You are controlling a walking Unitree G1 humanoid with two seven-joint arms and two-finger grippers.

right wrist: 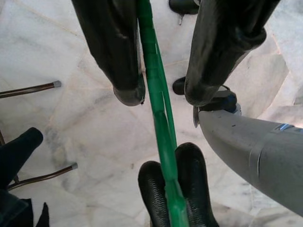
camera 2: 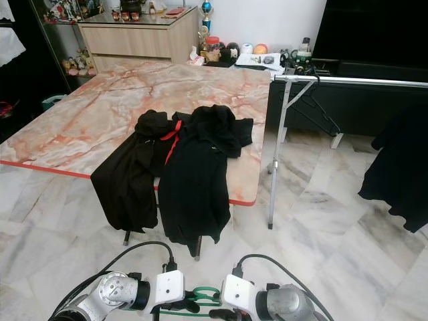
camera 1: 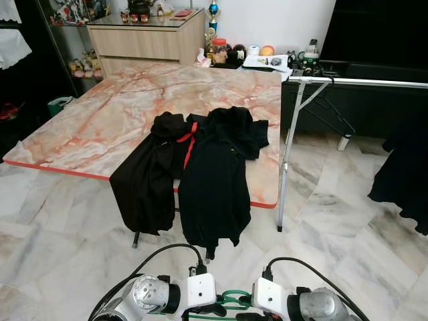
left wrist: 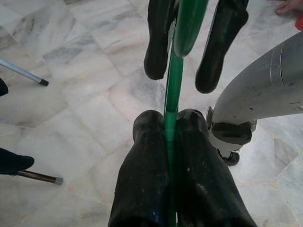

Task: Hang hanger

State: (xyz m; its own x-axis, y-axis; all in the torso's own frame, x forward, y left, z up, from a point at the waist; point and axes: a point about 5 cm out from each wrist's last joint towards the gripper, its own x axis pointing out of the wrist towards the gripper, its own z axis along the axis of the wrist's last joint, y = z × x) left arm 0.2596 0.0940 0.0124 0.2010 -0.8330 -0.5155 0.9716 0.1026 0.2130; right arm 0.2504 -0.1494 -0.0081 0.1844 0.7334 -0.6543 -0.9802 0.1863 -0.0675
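Note:
A green hanger (camera 1: 233, 299) is held low over the marble floor between my two arms, at the bottom of the eye views. My left gripper (left wrist: 169, 120) is shut on its thin green bar (left wrist: 171, 94). My right gripper (right wrist: 165, 97) is open, its two black fingers straddling the same green hanger (right wrist: 158, 118) without pinching it. The two grippers face each other, a short way apart along the bar. The metal clothes rail (camera 1: 361, 81) stands farther off to the right, beyond the table, with a black hanger (camera 1: 332, 108) on it.
A marble-topped table (camera 1: 100, 114) stands ahead with black garments (camera 1: 207, 167) draped over its near edge. A dark garment (camera 1: 404, 174) hangs at the far right. A wooden cabinet (camera 1: 147, 37) and small clutter sit behind the table. Open floor lies between me and the rack leg (camera 1: 284, 167).

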